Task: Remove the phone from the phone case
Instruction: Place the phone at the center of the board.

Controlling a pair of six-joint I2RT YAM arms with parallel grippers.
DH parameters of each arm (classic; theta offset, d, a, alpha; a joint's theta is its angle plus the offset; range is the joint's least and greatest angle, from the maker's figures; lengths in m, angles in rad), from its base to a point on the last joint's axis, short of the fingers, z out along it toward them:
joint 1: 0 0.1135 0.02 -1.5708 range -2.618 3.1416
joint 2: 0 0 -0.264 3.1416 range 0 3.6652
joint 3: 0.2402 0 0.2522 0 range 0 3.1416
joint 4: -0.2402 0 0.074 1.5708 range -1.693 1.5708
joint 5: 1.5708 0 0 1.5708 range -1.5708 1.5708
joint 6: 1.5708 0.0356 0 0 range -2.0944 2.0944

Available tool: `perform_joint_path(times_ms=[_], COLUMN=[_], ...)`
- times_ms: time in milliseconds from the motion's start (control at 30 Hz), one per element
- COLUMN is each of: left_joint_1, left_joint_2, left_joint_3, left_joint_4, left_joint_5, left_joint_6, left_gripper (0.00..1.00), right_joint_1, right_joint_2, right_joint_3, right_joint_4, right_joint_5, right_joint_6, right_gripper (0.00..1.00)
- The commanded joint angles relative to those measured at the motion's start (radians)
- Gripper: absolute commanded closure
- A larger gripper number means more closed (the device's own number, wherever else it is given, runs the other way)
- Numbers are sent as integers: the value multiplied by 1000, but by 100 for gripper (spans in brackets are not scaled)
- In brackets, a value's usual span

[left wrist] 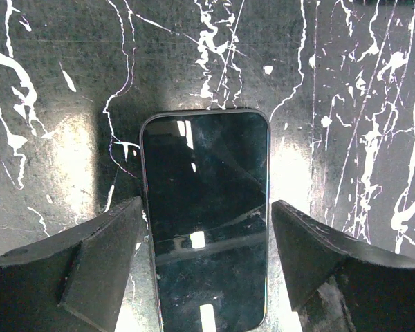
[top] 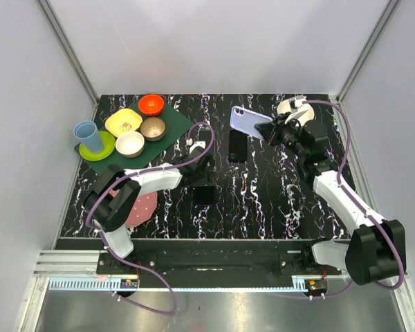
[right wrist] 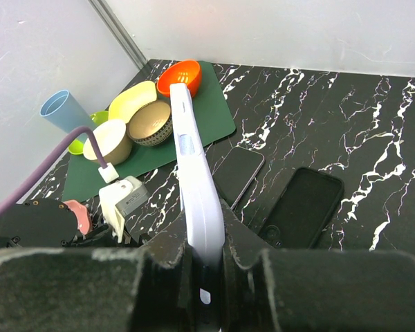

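The left gripper (left wrist: pixel 206 214) is open, its fingers standing either side of the phone (left wrist: pixel 204 173) without touching it. The phone lies screen up on the table (left wrist: pixel 55 83), its near end cut off by the frame. The right gripper (right wrist: pixel 204 238) is clamped on the lower end of the lavender phone case (right wrist: pixel 194 159), raised, and its inside can be seen.

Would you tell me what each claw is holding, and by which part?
The right claw pinches the lilac phone case at one end; the left claw, open over the phone, holds nothing.
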Motion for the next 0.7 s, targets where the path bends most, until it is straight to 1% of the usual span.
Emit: perform_joint_path(times_ms=[0, 267, 367, 433, 500, 667], left_joint_1=[-6, -6, -6, -6, -6, -6], left_joint_2=[15, 12, 17, 17, 8, -2], left_joint_3=[-23, -23, -10, 0, 4, 7], left_joint_4=[-35, -43, -51, -60, -62, -63], left_joint_5=[73, 39, 27, 5, -11, -51], left_joint_6=[-25, -17, -4, 9, 13, 32], left_gripper=[18, 17, 13, 5, 1, 1], right_joint_1=[-6, -6, -6, -6, -7, -6], right_joint_2=[2, 4, 6, 7, 6, -1], right_joint_3=[39, 44, 45, 45, 45, 42], right_joint_4=[67, 67, 65, 65, 65, 65], right_joint_5=[-3, -5, -5, -5, -6, -6], right_joint_6=[2, 8, 10, 10, 10, 11], right_gripper=[100, 100, 100, 100, 100, 100])
